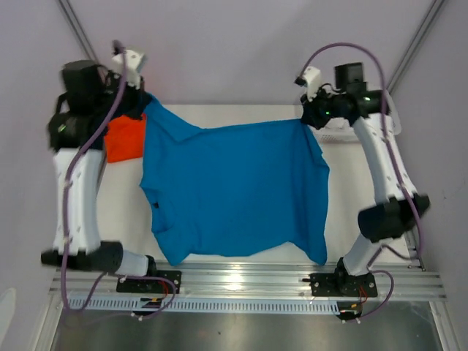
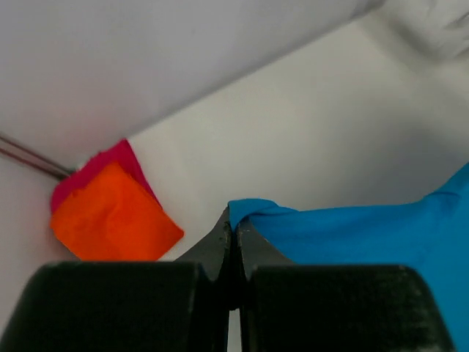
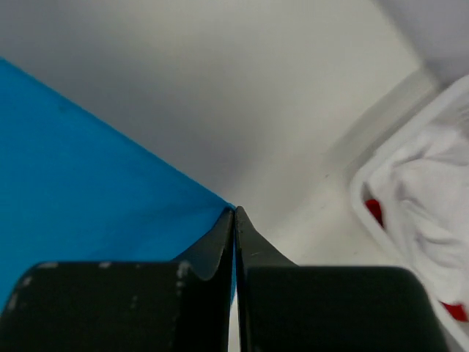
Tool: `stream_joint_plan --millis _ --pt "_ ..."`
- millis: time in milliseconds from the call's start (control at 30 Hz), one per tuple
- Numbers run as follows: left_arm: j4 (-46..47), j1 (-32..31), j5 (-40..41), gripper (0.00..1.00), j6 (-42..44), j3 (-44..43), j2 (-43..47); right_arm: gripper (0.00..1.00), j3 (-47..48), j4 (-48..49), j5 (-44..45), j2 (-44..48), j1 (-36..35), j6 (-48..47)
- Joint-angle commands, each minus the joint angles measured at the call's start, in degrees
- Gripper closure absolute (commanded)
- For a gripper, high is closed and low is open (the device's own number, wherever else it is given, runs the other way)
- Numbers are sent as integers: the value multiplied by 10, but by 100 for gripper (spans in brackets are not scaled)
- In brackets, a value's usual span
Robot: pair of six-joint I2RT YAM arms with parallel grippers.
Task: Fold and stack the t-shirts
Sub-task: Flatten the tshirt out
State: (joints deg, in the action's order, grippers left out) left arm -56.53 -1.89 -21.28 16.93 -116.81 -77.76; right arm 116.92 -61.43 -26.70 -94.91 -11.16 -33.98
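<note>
Blue shirt [image 1: 234, 190] filled the centre of the top view, stretched wide between the two arms and draped down across the white bench [image 1: 121, 212] toward the lower edge of the frame. Left gripper [image 2: 232, 220] was pressed together on one upper corner of the blue shirt; in the left wrist view a fold of blue cloth bunched right at the fingertips and ran off to the right of the frame. Right gripper [image 3: 234, 214] was likewise pinched tight on the other upper corner; in the right wrist view the blue cloth came to a point at the tips and spread away to the lower left. Upper edge of the shirt ran taut between the two grips, sagging slightly in the middle; lower edge lay near the metal rail [image 1: 241, 274] at the bottom of the frame. Orange shirt [image 2: 113, 216], folded to a rough square, sat at the left of the left wrist view, on top of a pinkish-red shirt [image 2: 102, 163] whose edge showed along its upper side. Both lay apart from the blue cloth in that view. White basket [image 3: 366, 192] stood at the right edge of the right wrist view, holding white cloth [image 3: 429, 191].
</note>
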Motion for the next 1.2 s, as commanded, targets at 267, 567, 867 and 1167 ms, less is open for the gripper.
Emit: stream_joint_plan --millis 267,567,867,1167 --pt "249 -15 195 100 86 212 -188 100 -77 147 123 -253 -32 -53" --pt "346 -21 209 100 81 301 -195 100 -110 212 188 -294 -66 -61" --pt "425 -22 210 100 41 325 -77 100 -79 249 219 -230 -64 -34" --pt "507 -22 261 100 -41 212 116 100 105 286 262 -101 -26 46"
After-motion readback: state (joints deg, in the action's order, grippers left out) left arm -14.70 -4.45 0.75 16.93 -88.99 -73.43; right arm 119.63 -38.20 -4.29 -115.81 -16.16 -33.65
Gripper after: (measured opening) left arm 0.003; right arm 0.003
